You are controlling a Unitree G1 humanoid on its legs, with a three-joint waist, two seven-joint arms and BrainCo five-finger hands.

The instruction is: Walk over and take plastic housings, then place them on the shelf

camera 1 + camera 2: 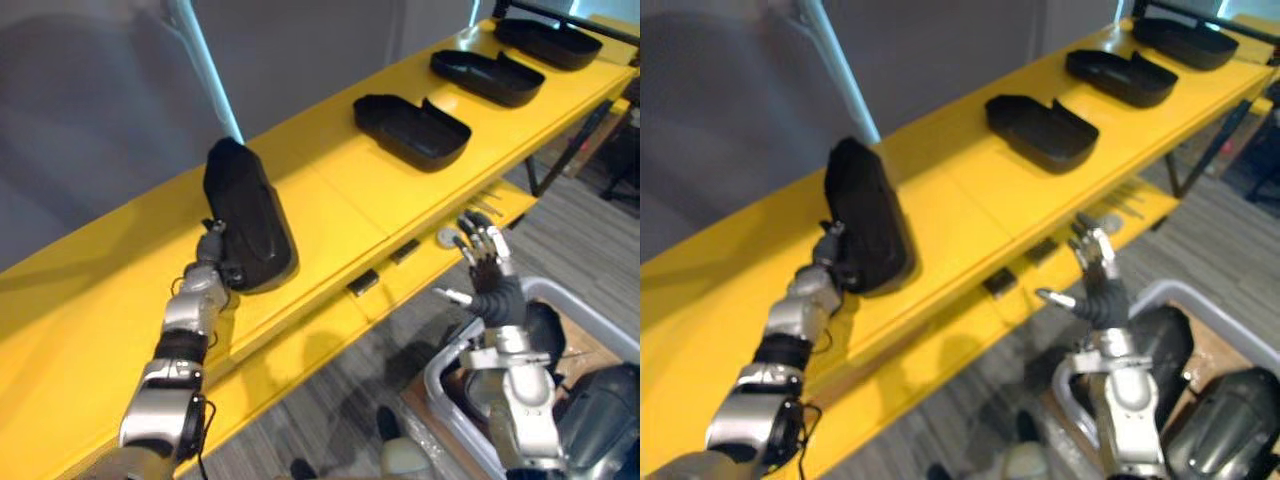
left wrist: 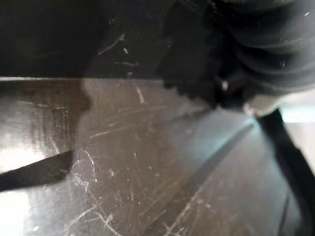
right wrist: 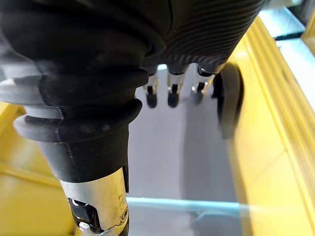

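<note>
A black plastic housing (image 1: 247, 213) rests open side up on the yellow shelf (image 1: 345, 195), toward its left part. My left hand (image 1: 213, 262) is at the housing's near end, fingers and thumb curled on its rim. The left wrist view shows the housing's scratched surface (image 2: 147, 162) very close. Three more black housings lie open side up further right along the shelf: one (image 1: 412, 130), a second (image 1: 487, 77) and a third (image 1: 548, 42). My right hand (image 1: 490, 275) is raised in front of the lower shelf, open and holding nothing, with its fingers (image 3: 170, 93) straight.
A grey bin (image 1: 580, 305) at the lower right holds more dark housings (image 1: 600, 420). The lower yellow shelf (image 1: 300, 360) carries small dark clips (image 1: 405, 250) and a round part (image 1: 447, 237). A grey wall stands behind the shelf. Dark frame legs (image 1: 560, 150) stand at the right.
</note>
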